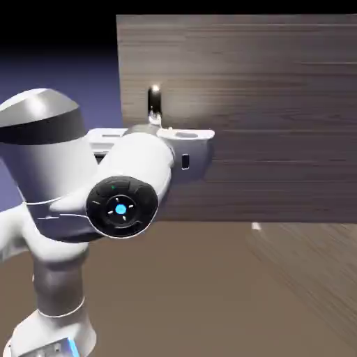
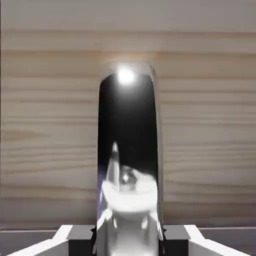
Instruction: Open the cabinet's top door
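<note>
While clamped, pincer: closed on handle, frame's center
top door: wood panel, upper right, behind arm

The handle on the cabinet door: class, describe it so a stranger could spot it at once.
Find the cabinet, the tall wall of grey-brown wood grain. On its top door, look near the panel's left edge, just above the white arm's tool. The handle is the small dark glossy arch catching a bright highlight, unlike the matt wood around it.
</note>
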{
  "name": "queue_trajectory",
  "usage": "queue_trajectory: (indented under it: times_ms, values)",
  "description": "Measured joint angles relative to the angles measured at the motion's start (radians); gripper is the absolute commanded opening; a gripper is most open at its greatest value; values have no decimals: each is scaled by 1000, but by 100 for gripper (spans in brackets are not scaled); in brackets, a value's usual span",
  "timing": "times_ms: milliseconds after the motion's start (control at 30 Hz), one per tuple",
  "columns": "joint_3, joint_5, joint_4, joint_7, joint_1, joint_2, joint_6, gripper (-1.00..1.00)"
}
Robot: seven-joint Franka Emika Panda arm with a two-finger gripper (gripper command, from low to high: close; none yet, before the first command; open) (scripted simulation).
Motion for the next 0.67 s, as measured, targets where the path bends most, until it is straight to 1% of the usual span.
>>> queue_trajectory:
  times_ms: [300,667]
  values:
    - [-115,-67,326,46,222,14,-271,-100]
    - [-188,-89,725,128,500,16,-552,-100]
